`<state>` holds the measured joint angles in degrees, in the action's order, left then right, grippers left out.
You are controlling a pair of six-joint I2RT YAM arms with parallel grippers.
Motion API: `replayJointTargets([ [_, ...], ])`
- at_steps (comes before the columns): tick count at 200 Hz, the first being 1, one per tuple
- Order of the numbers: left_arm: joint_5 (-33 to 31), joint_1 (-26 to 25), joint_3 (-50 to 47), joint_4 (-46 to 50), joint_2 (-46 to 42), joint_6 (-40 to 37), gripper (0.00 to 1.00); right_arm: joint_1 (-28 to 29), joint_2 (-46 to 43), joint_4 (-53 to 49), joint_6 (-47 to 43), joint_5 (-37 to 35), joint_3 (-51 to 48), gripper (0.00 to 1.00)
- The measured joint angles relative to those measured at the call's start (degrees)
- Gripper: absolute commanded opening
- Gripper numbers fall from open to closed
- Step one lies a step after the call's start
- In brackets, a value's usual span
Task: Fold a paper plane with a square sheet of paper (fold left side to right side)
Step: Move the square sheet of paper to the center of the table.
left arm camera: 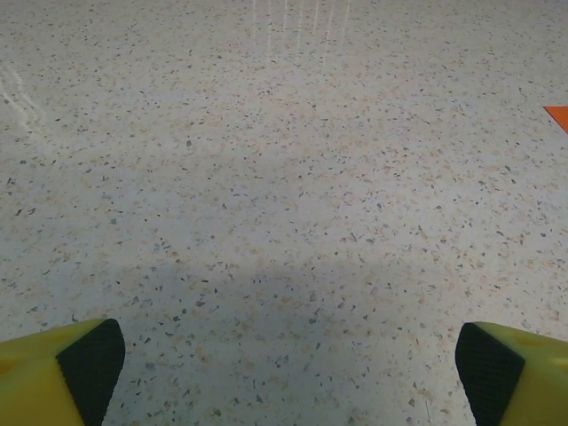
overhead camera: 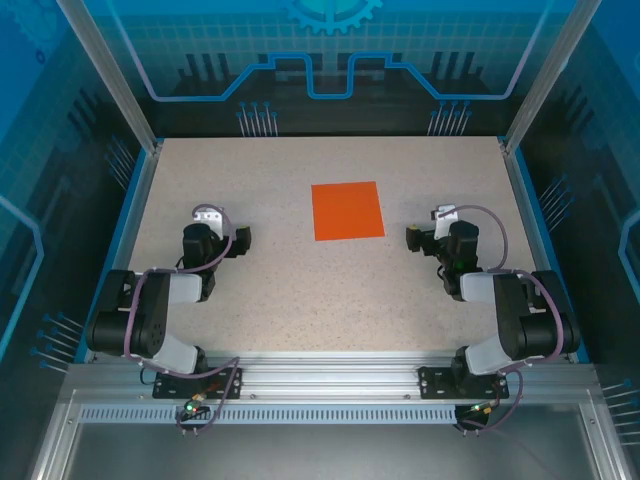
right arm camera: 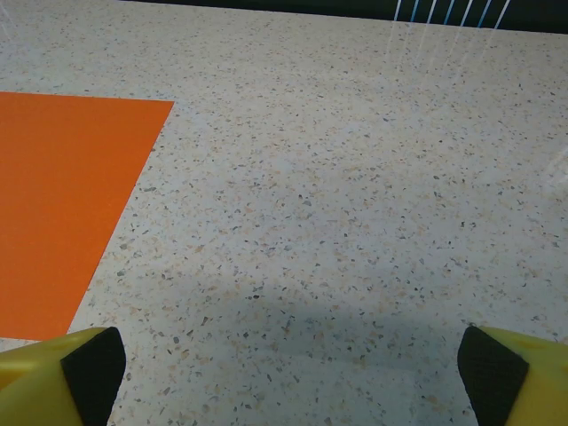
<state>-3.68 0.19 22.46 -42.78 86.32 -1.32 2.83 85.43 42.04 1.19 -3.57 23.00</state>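
The square sheet of paper is bright orange and lies flat and uncreased on the speckled table, slightly right of centre. My left gripper hovers low over the table to the sheet's left, well apart from it. In the left wrist view the left gripper is open over bare table, and a corner of the sheet shows at the far right edge. My right gripper sits just right of the sheet. In the right wrist view the right gripper is open and holds nothing, with the sheet to its left.
The table is bounded by blue side rails and metal posts at the back corners. A dark patterned back wall stands behind it. The arm bases sit on the aluminium rail at the near edge.
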Motion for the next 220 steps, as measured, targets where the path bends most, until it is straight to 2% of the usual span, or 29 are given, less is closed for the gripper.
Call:
replayJointTargets([
  [186,0.00,0.00,0.02,0.04,-0.02,1.25,0.99,0.00,0.09,0.02,-0.17,0.15,0.00,1.00],
  [220,-1.51,-0.61,1.84,6.58,-5.16,1.27,0.99,-0.37,-0.87,-1.53,-0.02,0.83,0.17,1.00],
])
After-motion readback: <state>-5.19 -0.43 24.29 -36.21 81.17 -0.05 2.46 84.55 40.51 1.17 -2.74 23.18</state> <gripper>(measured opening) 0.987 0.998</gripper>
